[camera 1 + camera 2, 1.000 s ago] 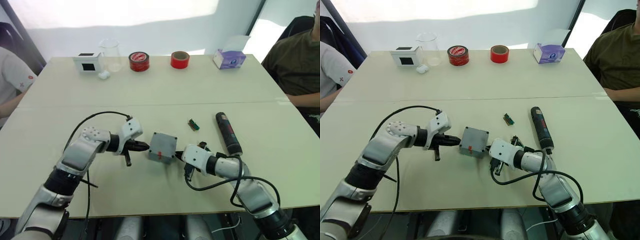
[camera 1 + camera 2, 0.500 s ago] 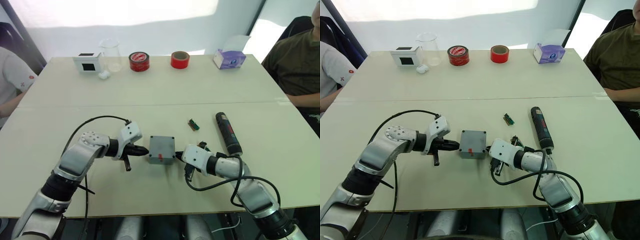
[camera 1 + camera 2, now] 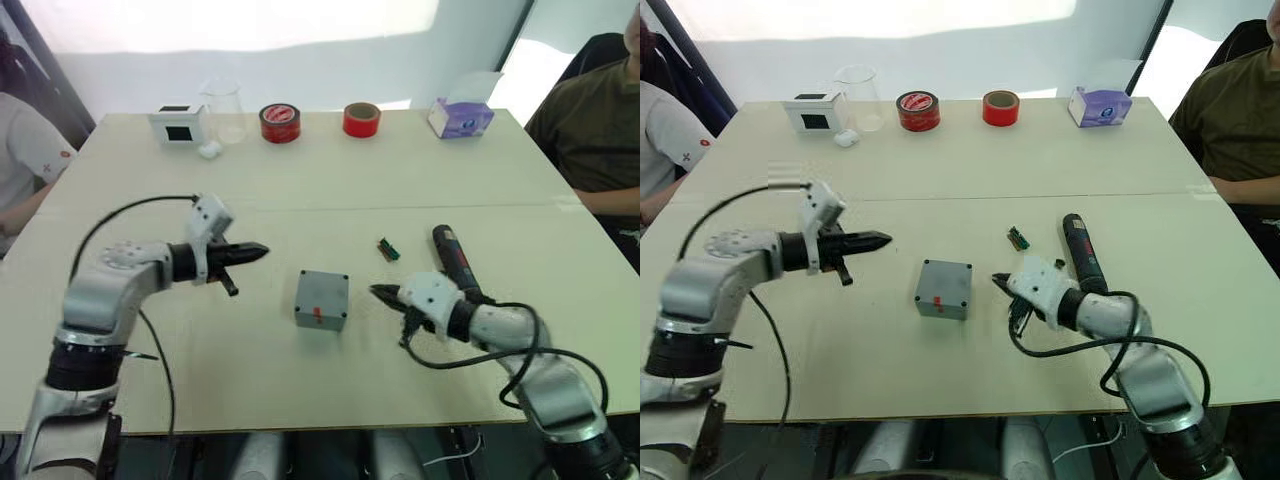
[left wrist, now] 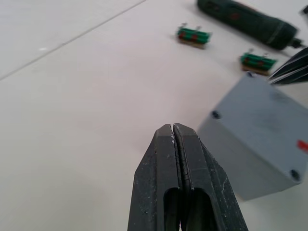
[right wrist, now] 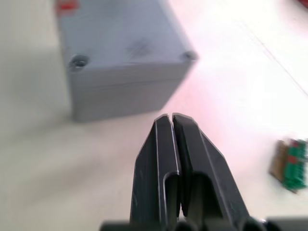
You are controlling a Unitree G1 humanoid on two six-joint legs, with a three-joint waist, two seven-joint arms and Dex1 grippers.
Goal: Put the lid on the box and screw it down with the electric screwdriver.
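Right gripper: your right gripper (image 3: 998, 280) sits nearest you, low over the table, its two black fingers pressed together on nothing, tip aimed at the box and just short of it.
Box: the box (image 3: 322, 298) stands between your two grippers on the near half of the table, touched by neither, red mark facing you.
Lid: the lid (image 5: 120, 38) looks to be seated on the box already; the top face is closed and flush, with a screw hole at each corner you can see.
Left gripper: your left gripper (image 3: 257, 250) hangs to the left of the box and a little beyond it, well apart, fingers closed flat against each other and empty.
Screwdriver: the electric screwdriver (image 3: 455, 263) lies flat on the table to the right of the box, just beyond your right forearm, in neither gripper.
Small parts: a green terminal block (image 3: 387, 249) lies between box and screwdriver; the left wrist view has a second one (image 4: 258, 62) near the box corner.
Far edge: white box with a screen (image 3: 812, 112), clear beaker (image 3: 855, 96), two red tape rolls (image 3: 917, 110) and a tissue pack (image 3: 1099, 105), all well clear.
Progress: judged from this, the lid step is done; picking up the screwdriver and driving every corner screw is still ahead. Whether screws sit in the holes, you cannot tell.
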